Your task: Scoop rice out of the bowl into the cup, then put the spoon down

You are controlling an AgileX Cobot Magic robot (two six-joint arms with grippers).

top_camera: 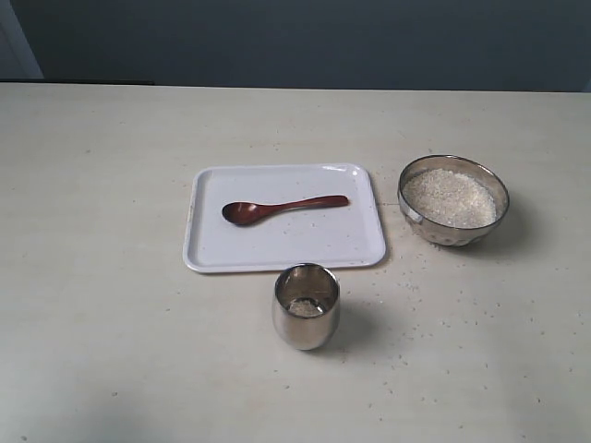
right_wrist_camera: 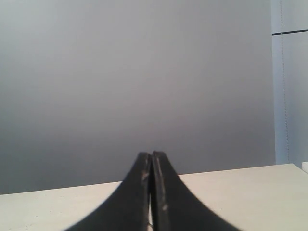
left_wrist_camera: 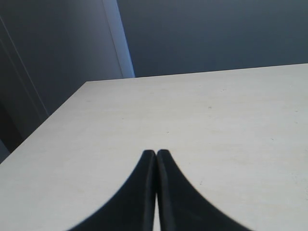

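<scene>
A dark reddish-brown wooden spoon [top_camera: 282,209] lies flat on a white tray [top_camera: 212,249], its oval bowl pointing left. To the right stands the shiny metal bowl [top_camera: 443,235], filled with a pale heap of rice [top_camera: 450,197]. In front of the tray stands the steel cup [top_camera: 306,318] with a little rice at its bottom. Neither arm shows in the exterior view. My left gripper [left_wrist_camera: 156,153] is shut with nothing in it, over bare table. My right gripper [right_wrist_camera: 151,155] is also shut and holds nothing, pointing past the table's edge at a grey wall.
Loose grains are scattered on the table [top_camera: 111,166] between the cup and the bowl. A dark wall runs behind the table's far edge.
</scene>
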